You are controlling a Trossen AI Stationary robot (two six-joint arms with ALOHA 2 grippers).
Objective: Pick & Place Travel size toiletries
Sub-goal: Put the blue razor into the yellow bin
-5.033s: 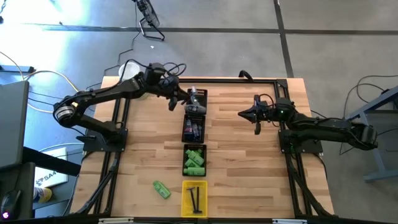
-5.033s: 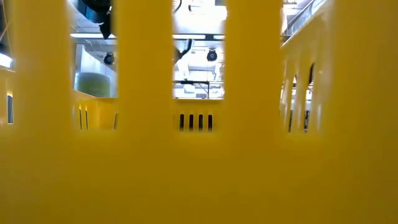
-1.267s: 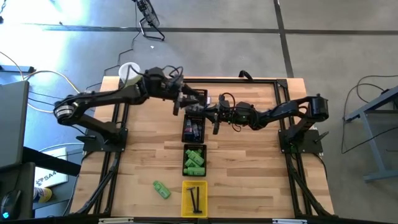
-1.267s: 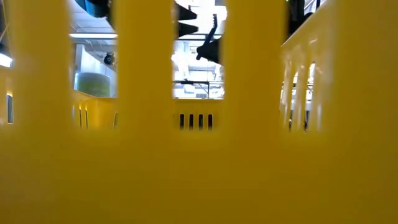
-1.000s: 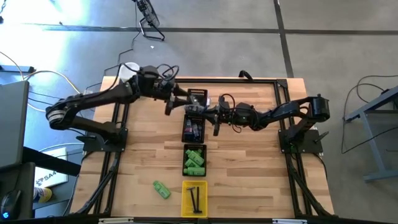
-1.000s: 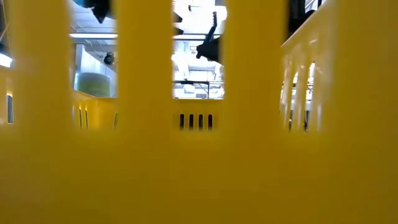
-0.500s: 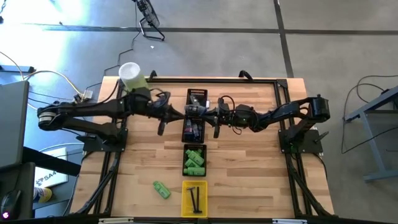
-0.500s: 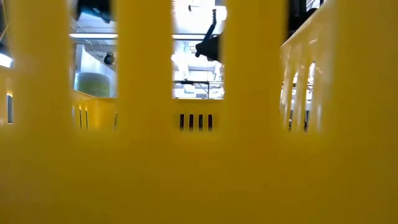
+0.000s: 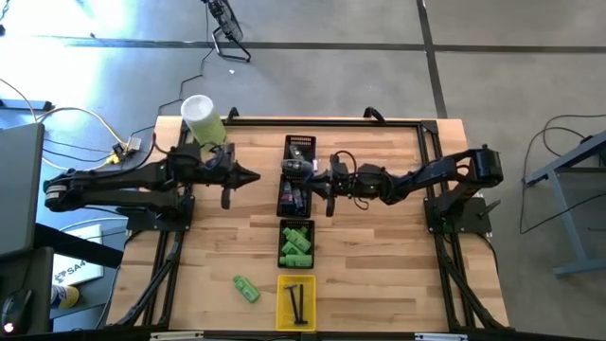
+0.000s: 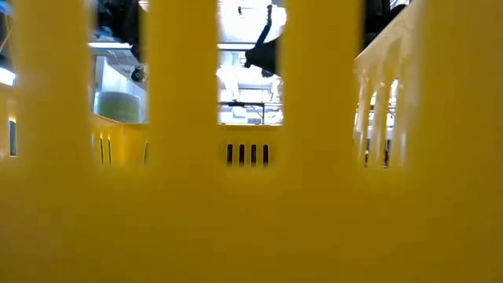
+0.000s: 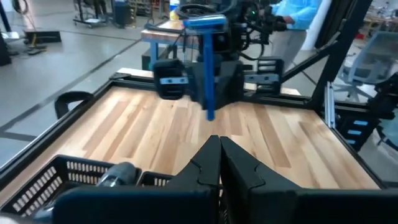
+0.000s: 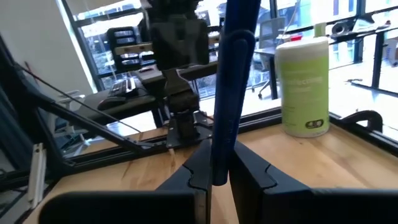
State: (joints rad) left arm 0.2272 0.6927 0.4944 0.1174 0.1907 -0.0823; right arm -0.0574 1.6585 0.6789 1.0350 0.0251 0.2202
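Two grippers of mine sit in the middle band of the high view. My right gripper (image 9: 315, 180) is at the right edge of the black tray (image 9: 294, 186) in the centre, its fingers pinched on a thin blue stick (image 12: 229, 81) that stands upright between them in the right wrist view. My left gripper (image 9: 254, 177) is just left of that tray, fingers pressed together on nothing — in the left wrist view the same blue stick (image 11: 208, 68) hangs well apart from it, beyond the closed tips.

Below centre, a second black tray (image 9: 296, 244) holds the green bottles (image 9: 297, 242); one more green bottle (image 9: 246, 289) lies loose on the table (image 9: 379, 256) at lower left of the trays. At the bottom, the yellow tray (image 9: 295, 303) holds dark sticks (image 9: 298, 301). The pale-green cylinder (image 9: 202, 116) stands at upper left, beside my left arm.
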